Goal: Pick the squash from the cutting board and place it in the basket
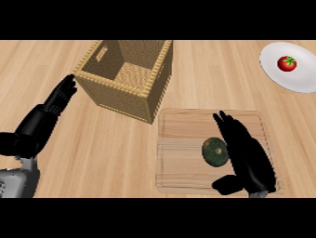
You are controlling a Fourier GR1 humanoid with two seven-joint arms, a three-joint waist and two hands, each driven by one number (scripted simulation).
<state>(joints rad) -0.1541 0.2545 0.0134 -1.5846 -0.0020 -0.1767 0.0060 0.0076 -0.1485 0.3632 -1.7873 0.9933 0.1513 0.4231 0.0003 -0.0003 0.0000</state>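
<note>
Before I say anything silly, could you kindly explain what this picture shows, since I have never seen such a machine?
You are looking steeply down from a humanoid robot's head at a wooden counter. Its two black hands enter from below. The left hand rests open beside a woven basket. The right hand lies over a cutting board, fingers straight, right beside a dark green squash but not closed around it. Nothing is held. At far right a white plate carries a tomato.

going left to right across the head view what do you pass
left hand → wicker basket → dark green squash on the cutting board → right hand → white plate holding a tomato
</note>
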